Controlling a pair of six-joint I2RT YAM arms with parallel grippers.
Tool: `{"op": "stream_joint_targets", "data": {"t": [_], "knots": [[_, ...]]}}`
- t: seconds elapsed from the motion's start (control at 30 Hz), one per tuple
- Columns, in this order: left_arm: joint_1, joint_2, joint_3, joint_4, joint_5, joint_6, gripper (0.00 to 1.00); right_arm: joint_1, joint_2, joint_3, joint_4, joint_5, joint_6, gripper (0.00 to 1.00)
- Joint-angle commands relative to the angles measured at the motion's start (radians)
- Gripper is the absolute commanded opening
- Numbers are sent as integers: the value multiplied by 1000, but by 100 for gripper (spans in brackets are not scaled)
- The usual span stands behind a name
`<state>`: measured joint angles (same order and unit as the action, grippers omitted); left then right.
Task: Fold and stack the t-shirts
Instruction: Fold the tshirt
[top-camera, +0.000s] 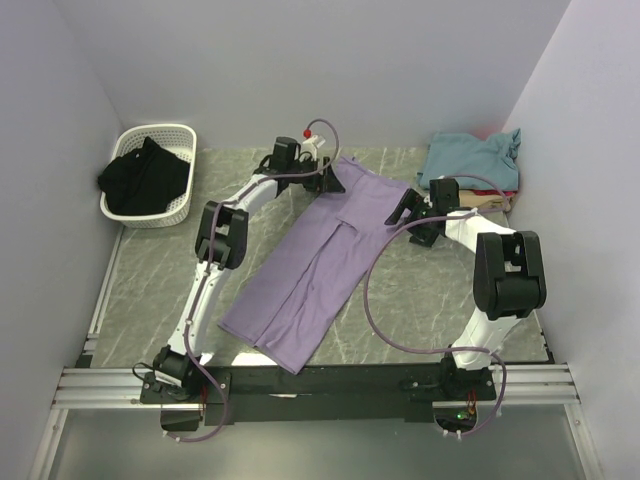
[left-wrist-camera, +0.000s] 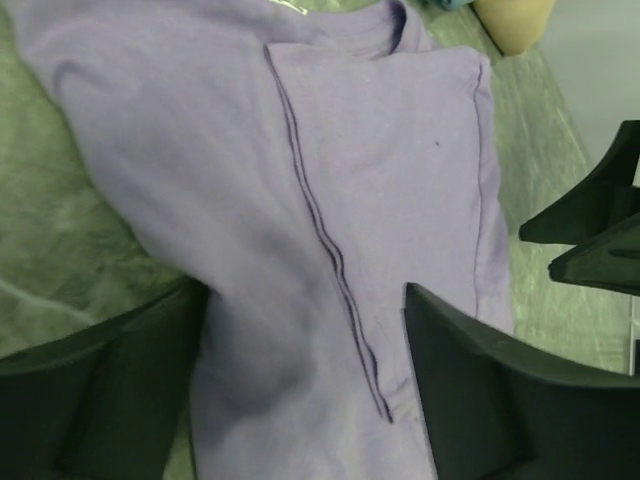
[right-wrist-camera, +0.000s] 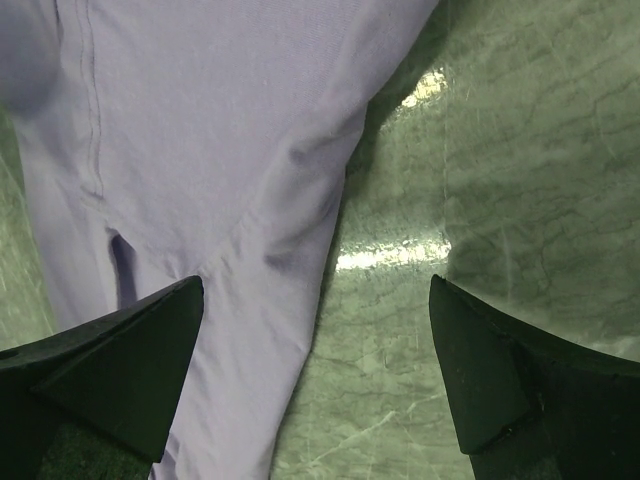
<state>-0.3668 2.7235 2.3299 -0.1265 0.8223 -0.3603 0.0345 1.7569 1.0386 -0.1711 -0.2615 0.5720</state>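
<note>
The lavender t-shirt (top-camera: 315, 258) lies flat on the marble table, folded lengthwise into a long strip running from far centre to the near edge. My left gripper (top-camera: 331, 178) hovers open over its far end, jaws straddling the folded hem line (left-wrist-camera: 330, 260). My right gripper (top-camera: 408, 208) is open over the shirt's right edge (right-wrist-camera: 250, 200), nothing between the jaws. A stack of folded shirts sits at the far right: teal (top-camera: 470, 157) on top, red and tan (top-camera: 497, 200) edges below.
A white basket (top-camera: 150, 172) with dark clothes stands at the far left. The marble tabletop (top-camera: 420, 290) shows bare right of the shirt. Walls close in on three sides. The right gripper's fingers (left-wrist-camera: 590, 215) show in the left wrist view.
</note>
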Motion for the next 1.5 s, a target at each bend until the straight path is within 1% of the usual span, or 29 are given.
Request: {"op": "stream_joint_targets", "data": {"t": [0.0,0.07,0.1,0.13,0.23,0.3,0.37,0.5,0.77,0.87,0.97,1.13,1.17,1.2,1.23,1.27,1.3,1.37,1.4,1.47], "knots": [[-12,39,5,14,32,-48,64,-7,-10,-3,21,-16,0,100],[-12,42,5,24,26,-58,50,-7,-13,-6,24,-19,0,100],[-12,44,6,27,23,-71,36,-7,-14,-9,22,-19,0,100],[-11,45,8,30,18,-75,30,-5,-16,-9,22,-19,0,100],[-9,48,11,34,-1,-89,24,-7,-27,-17,19,-19,-4,100],[-6,45,6,48,-28,-107,14,-7,-31,-22,15,-18,-9,100],[3,45,3,62,-48,-121,13,-7,-43,-31,15,-18,-9,100],[32,42,6,83,-92,-163,4,-7,-68,-54,21,-19,-6,100],[115,12,-13,119,-138,-209,1,-7,-122,-77,2,-18,-6,100],[147,-20,-64,162,-155,-226,1,-7,-126,-72,-8,-10,-11,100],[178,-59,-121,163,-181,-223,1,-7,-128,-69,-10,-7,-9,100],[223,-146,-257,183,-210,-210,1,-5,-117,-57,-11,-15,-6,100],[226,-171,-291,186,-210,-207,6,-5,-116,-57,-11,-15,-8,100],[230,-182,-308,201,-197,-206,40,-5,-114,-58,-8,-16,-8,100],[233,-191,-322,212,-183,-204,61,-5,-114,-61,-5,-18,-8,100],[235,-211,-346,218,-172,-204,77,-5,-112,-64,-1,-19,-8,100],[235,-222,-362,229,-161,-201,91,-5,-112,-66,1,-22,-8,100],[233,-260,-400,274,-147,-195,95,-4,-103,-66,5,-30,-9,100],[233,-274,-411,289,-147,-193,98,-5,-102,-66,7,-33,-11,100],[233,-306,-425,338,-143,-200,99,-5,-93,-64,8,-41,-11,100]]}}
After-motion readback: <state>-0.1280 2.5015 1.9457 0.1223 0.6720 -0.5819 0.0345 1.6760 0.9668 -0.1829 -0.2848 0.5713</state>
